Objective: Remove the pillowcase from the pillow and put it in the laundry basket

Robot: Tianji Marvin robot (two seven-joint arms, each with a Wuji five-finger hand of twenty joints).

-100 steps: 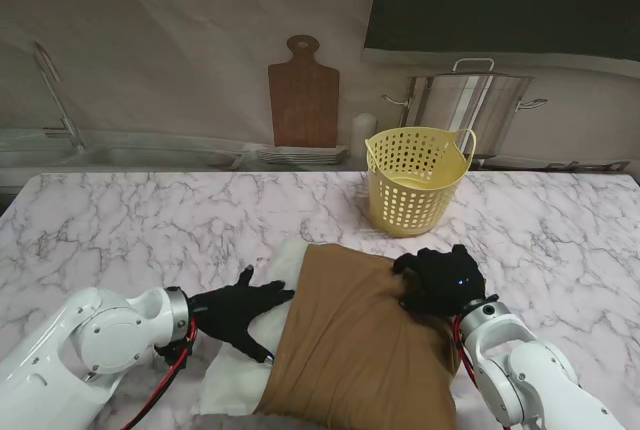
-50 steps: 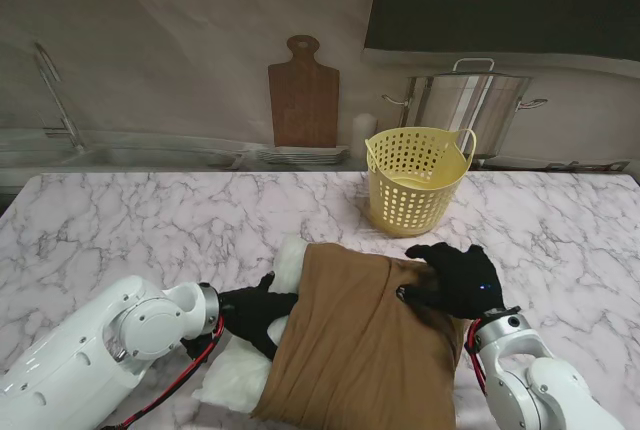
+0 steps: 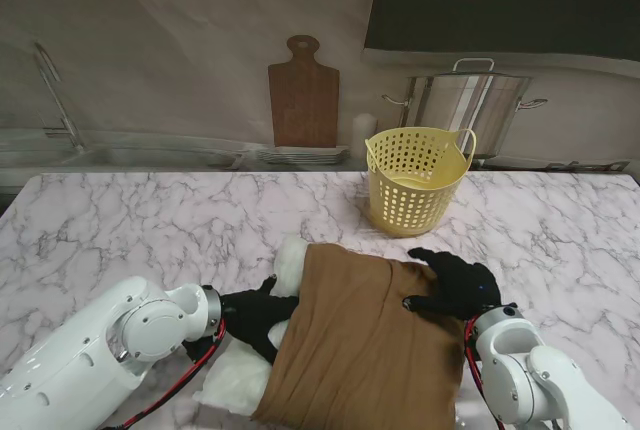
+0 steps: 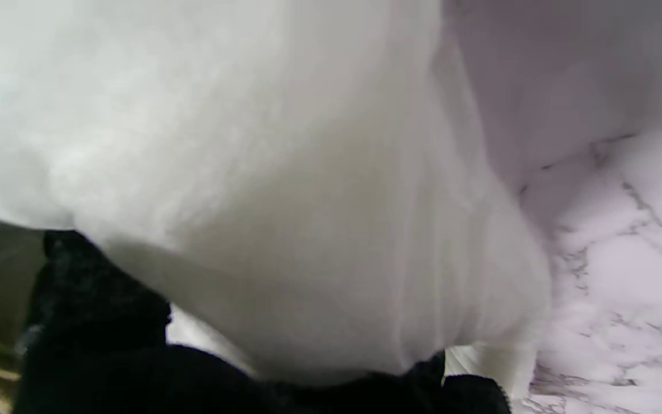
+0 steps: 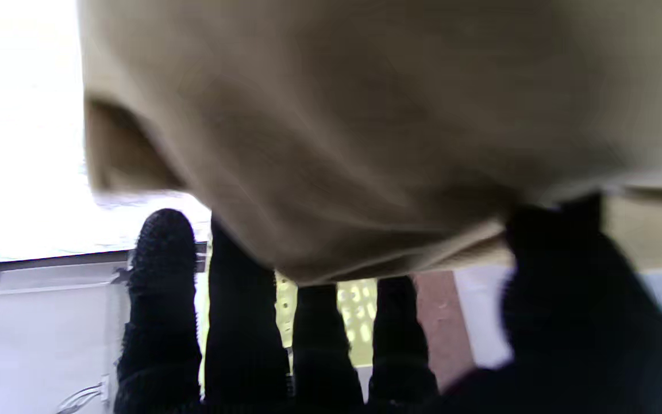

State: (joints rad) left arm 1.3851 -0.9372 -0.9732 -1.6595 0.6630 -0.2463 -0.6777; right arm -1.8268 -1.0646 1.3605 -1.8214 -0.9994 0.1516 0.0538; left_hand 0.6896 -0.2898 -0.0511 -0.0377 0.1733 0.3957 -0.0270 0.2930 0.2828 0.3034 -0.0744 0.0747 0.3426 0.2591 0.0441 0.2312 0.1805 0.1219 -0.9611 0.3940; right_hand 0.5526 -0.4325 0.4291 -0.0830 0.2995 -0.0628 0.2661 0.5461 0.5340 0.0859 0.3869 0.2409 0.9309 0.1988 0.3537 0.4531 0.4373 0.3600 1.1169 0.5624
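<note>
The brown pillowcase [image 3: 365, 345] covers most of the white pillow [image 3: 236, 382], which sticks out of its left side. My left hand [image 3: 255, 316] is curled on the bare pillow right at the case's open edge; its wrist view shows white pillow [image 4: 285, 190] bulging over the black fingers [image 4: 95, 310]. My right hand [image 3: 456, 286] is open around the case's far right corner, thumb on top and fingers reaching round the far edge. Brown pillowcase cloth [image 5: 365, 132] sits between thumb and fingers [image 5: 161, 299] there. The yellow laundry basket [image 3: 414, 180] stands beyond the pillow.
A wooden cutting board [image 3: 303, 93] leans on the back wall. A steel pot [image 3: 468, 100] stands behind the basket, to its right. The marble table [image 3: 130, 225] stretches off to the left, and a sink tap [image 3: 55, 95] is at the far left.
My left hand went from lying flat on the pillow to curling on it at the case's edge. My right hand uncurled and shifted slightly right on the corner.
</note>
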